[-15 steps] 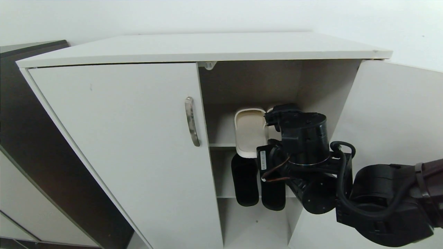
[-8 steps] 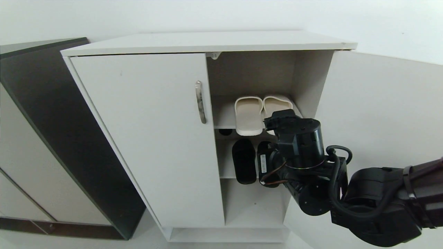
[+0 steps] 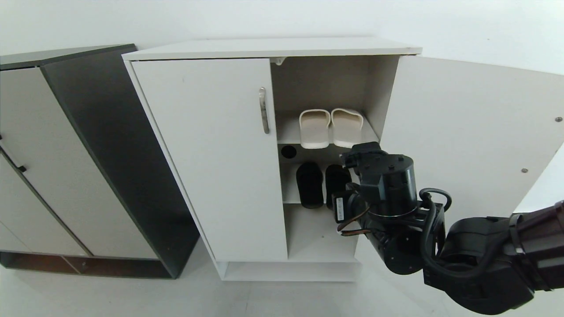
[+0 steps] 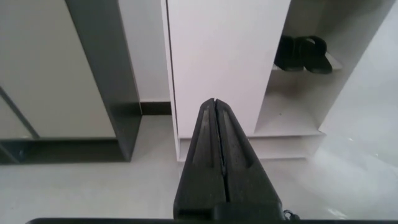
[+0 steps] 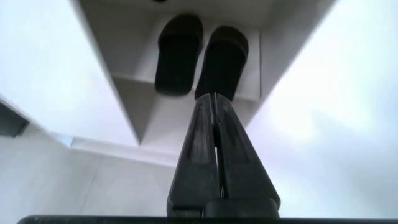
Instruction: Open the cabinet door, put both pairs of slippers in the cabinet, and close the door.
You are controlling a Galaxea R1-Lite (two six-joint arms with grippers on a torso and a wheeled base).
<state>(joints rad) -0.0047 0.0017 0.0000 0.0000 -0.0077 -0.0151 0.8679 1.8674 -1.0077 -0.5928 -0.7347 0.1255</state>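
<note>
I have the white cabinet (image 3: 273,46) in front of me, its right door (image 3: 462,132) swung wide open and its left door (image 3: 211,154) shut, with the metal handle (image 3: 263,110) upright at its inner edge. The beige slippers (image 3: 330,127) sit side by side on the top shelf, toes to the back. The black slippers (image 3: 309,185) sit side by side on the shelf below. My right arm (image 3: 390,185) is held out before the open compartment, wrist about level with the black pair. The right hand (image 5: 215,96) points at the black slippers, its fingers pressed flat together and holding nothing. The left hand (image 4: 214,102) hangs low and well back, aimed at the foot of the shut left door above the floor (image 4: 93,186), fingers likewise pressed together and empty. A dark cabinet (image 3: 110,145) stands just left of the white one
</note>
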